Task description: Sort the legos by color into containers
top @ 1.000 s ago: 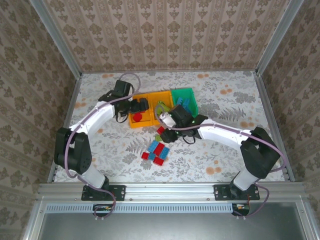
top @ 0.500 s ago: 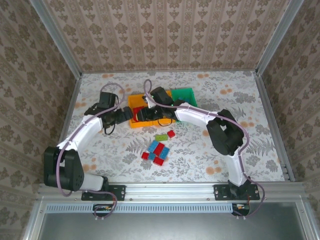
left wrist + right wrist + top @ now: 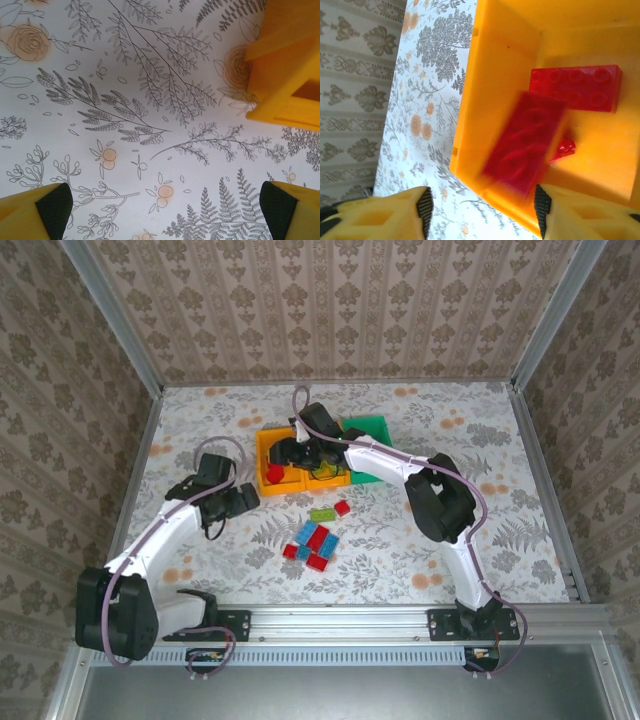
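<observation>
Our right gripper [image 3: 483, 206] stands spread above the left orange bin [image 3: 470, 120]. In the wrist view its yellow fingers [image 3: 385, 217] fill the lower corners. A blurred red brick [image 3: 525, 145] shows between and just above them, over the bin's near wall, and as far as we can tell neither pad grips it. A second red brick [image 3: 577, 87] lies flat on the bin floor at the upper right, with a small red piece [image 3: 565, 146] just below it.

Our left gripper [image 3: 165, 210] is opened wide with nothing between its pads, over the flowered tablecloth [image 3: 125, 100]. A bin corner [image 3: 285, 75] sits at the upper right of that frame.

From above, the green bin [image 3: 372, 428] closes the row on the right. The loose legos [image 3: 312, 543], red, blue and one lime, lie at the centre, below the bins.
</observation>
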Controlling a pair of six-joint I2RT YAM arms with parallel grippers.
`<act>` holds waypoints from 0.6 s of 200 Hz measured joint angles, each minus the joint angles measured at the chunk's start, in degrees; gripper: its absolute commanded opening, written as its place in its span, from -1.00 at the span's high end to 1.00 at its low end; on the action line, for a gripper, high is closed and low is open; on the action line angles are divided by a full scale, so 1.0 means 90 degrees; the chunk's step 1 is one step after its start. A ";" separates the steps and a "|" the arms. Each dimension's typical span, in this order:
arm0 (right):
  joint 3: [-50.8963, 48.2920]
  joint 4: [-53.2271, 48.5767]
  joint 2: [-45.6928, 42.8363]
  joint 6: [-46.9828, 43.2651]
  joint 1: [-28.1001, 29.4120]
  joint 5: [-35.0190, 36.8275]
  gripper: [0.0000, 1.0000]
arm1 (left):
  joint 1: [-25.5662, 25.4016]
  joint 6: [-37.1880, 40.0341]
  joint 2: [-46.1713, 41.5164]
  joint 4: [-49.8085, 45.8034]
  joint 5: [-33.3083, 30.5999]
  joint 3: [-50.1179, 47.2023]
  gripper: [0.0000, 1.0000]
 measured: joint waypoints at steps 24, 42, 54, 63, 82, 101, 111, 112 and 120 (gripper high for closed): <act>-0.0002 0.0126 -0.0019 0.0005 0.0024 -0.0005 -0.56 | -0.0321 -0.0007 0.0002 -0.0046 -0.0124 0.0000 -1.00; -0.0165 0.0214 -0.0119 0.0012 0.0044 -0.0002 -0.57 | -0.0515 -0.0061 0.0022 -0.0019 -0.0153 -0.0002 -1.00; -0.0374 0.0206 -0.0291 0.0007 0.0068 0.0019 -0.56 | -0.0612 -0.0121 0.0070 0.0012 -0.0163 -0.0005 -1.00; -0.0605 0.0170 -0.0478 -0.0017 0.0092 0.0073 -0.56 | -0.0680 -0.0170 0.0114 0.0034 -0.0165 -0.0012 -1.00; -0.1231 -0.0005 -0.1064 -0.0032 0.0151 0.0481 -0.53 | -0.0767 -0.0216 0.0172 0.0085 -0.0168 -0.0044 -1.00; -0.2137 -0.0204 -0.1880 0.0197 0.0177 0.1088 -0.49 | -0.0799 -0.0214 0.0172 0.0197 -0.0155 -0.0119 -1.00; -0.2633 -0.0291 -0.2295 0.0444 0.0182 0.1362 -0.48 | -0.0804 -0.0206 0.0172 0.0240 -0.0153 -0.0160 -1.00; -0.2667 -0.0299 -0.2324 0.0461 0.0182 0.1372 -0.48 | -0.0804 -0.0202 0.0172 0.0243 -0.0151 -0.0165 -1.00; -0.3099 -0.0325 -0.2642 0.0707 0.0172 0.1581 -0.47 | -0.0814 -0.0182 0.0172 0.0270 -0.0138 -0.0185 -1.00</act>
